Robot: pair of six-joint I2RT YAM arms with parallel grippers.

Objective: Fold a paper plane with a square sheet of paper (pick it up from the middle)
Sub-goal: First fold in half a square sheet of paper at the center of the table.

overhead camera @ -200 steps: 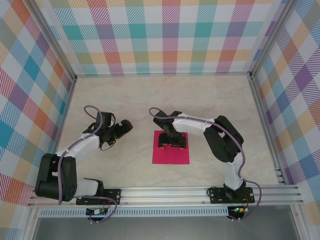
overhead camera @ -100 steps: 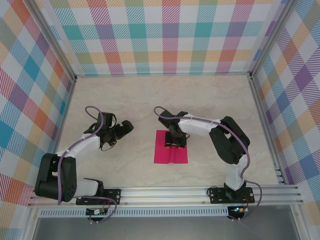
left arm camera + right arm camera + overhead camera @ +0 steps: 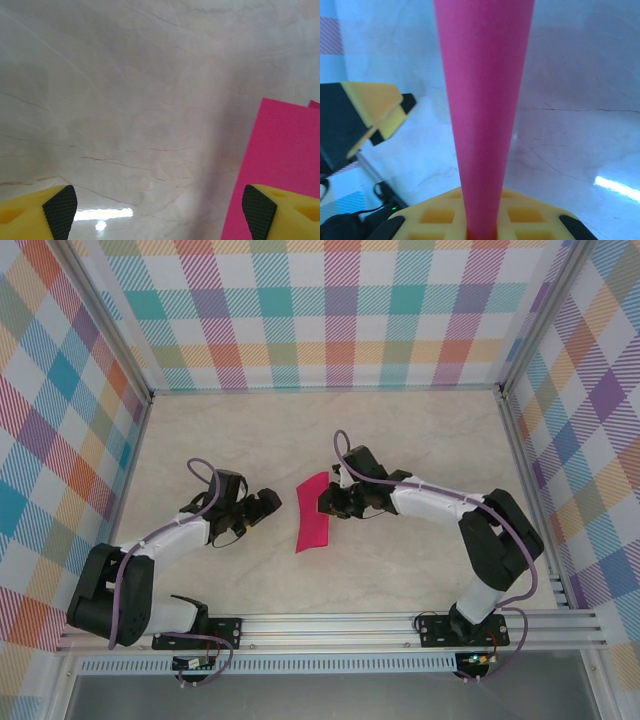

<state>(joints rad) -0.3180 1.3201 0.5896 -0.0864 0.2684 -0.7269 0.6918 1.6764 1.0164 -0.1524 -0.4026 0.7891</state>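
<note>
Pale marbled table (image 3: 420,440) inside checked walls (image 3: 330,310): pick-up from the middle in hand, first fold not yet made.
Pinches the pink sheet (image 3: 308,525) at its middle with the right gripper (image 3: 325,502), clamped tight on it, lifted and hanging in a narrow drape between the two arms. Holds the left gripper (image 3: 272,503) spread wide and empty just beside the sheet's edge. Possibly rests the lower corner on the table, hard to say from above. Calls next for taking a free edge with the left gripper and laying half over half for a clean centre crease.
</note>
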